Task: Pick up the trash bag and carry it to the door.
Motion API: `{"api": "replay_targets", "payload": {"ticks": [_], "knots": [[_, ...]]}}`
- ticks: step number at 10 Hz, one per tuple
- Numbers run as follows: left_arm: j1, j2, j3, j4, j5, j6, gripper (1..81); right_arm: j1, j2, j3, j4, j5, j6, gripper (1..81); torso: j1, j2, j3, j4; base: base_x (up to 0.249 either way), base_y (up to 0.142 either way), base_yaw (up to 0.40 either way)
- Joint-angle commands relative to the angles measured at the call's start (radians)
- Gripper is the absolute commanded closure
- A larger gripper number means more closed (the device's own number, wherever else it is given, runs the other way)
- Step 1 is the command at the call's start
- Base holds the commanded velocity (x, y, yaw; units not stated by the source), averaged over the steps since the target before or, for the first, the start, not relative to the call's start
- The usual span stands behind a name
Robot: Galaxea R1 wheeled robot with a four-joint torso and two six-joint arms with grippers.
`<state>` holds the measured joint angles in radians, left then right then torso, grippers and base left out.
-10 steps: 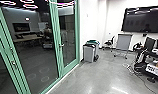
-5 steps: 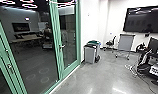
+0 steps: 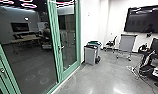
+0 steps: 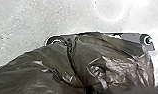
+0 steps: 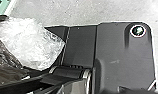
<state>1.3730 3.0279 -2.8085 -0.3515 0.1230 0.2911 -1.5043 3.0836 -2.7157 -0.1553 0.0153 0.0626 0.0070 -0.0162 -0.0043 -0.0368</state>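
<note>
Left wrist view: trash bag point(image 4: 95, 50) over dark plate point(image 4: 132, 39), direction, long axis and both grippers' state unclear.

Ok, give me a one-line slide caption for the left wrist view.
Dark, wrinkled trash bag hiding part of the robot's base plate, pale speckled floor beyond.

An office building's meeting room, with a big wall screen point(image 3: 141, 20), a wheeled board point(image 3: 126, 45) and a chair point(image 3: 111, 44); glass doors point(image 3: 32, 50) in green frames show tables point(image 3: 26, 39) behind them.
</note>
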Motion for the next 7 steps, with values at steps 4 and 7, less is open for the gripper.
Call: {"api": "replay_targets", "payload": {"ticks": [4,7], "knots": [[-0.073,-0.006,-0.003,0.0,0.06,0.005,81.1,0.054,0.014,0.01,-0.012,-0.051,-0.006,1.0,0.0,0.0,0.0,0.0,0.187,0.0,0.0],[-0.073,-0.006,-0.003,0.0,0.061,0.005,81.1,0.055,0.014,0.01,-0.012,-0.051,-0.004,1.0,0.0,0.0,0.0,0.0,0.182,0.0,0.0]]}}
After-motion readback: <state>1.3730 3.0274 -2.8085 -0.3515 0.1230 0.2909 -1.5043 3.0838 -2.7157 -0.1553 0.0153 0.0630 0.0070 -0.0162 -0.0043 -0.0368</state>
